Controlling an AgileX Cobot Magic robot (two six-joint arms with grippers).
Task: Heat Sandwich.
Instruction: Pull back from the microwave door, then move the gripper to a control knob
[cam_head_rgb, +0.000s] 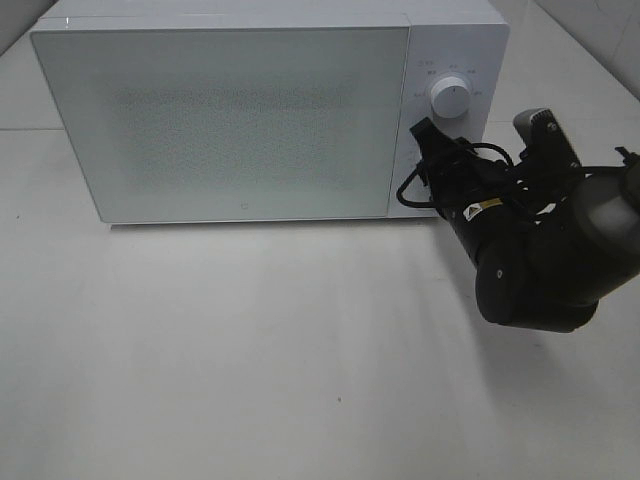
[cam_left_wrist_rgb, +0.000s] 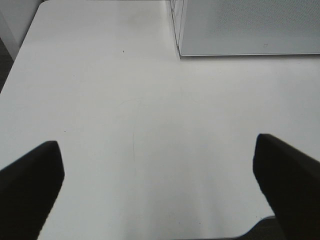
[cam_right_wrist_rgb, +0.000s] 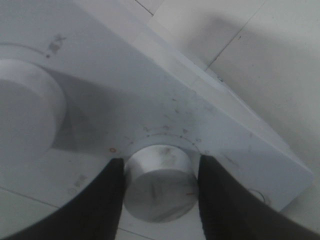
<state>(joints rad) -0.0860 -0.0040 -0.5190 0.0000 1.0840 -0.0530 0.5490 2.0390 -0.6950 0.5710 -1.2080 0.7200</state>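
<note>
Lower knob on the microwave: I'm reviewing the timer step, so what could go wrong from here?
1. The right gripper pinches the smooth round lower knob, so its fingers may slip when turning.
2. The dial marks sit close together; overshooting the time seems easy.
3. The microwave door is shut and opaque here, so whether the sandwich is inside cannot be seen.

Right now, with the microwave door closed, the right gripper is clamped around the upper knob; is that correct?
Not quite: the right gripper is clamped around the lower knob, as the right wrist view shows; the upper knob stands free. The microwave door is indeed closed.
</note>
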